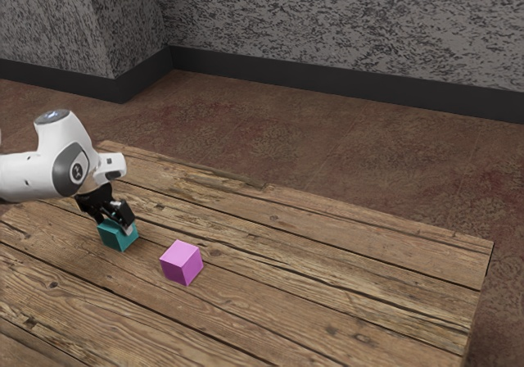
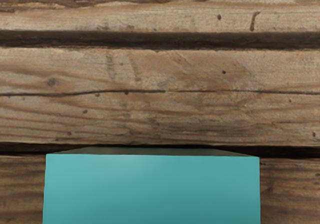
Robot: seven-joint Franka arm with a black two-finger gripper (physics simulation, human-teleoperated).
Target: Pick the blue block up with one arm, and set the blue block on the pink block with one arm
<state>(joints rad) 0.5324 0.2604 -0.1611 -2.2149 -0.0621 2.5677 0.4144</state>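
The gripper (image 1: 115, 219) is sitting right on top of the blue block (image 1: 115, 239) (it's looking more teal to me) and covering the block's top, so I can't tell whether the jaws are clamped on it or standing apart. The block seems to be resting on the wooden table (image 1: 327, 285), near the end where the white arm (image 1: 49, 169) is coming in, though the contact is hard to make out.

The exterior view is also giving me the pink block (image 1: 181, 261), lying just off to the exterior view's right of the blue one, not touching it.

In the wrist view the blue block (image 2: 150, 189) is filling the space just under the hand, partly cut off by the frame, with knotty planks (image 2: 160, 94) and dark gaps beyond it.
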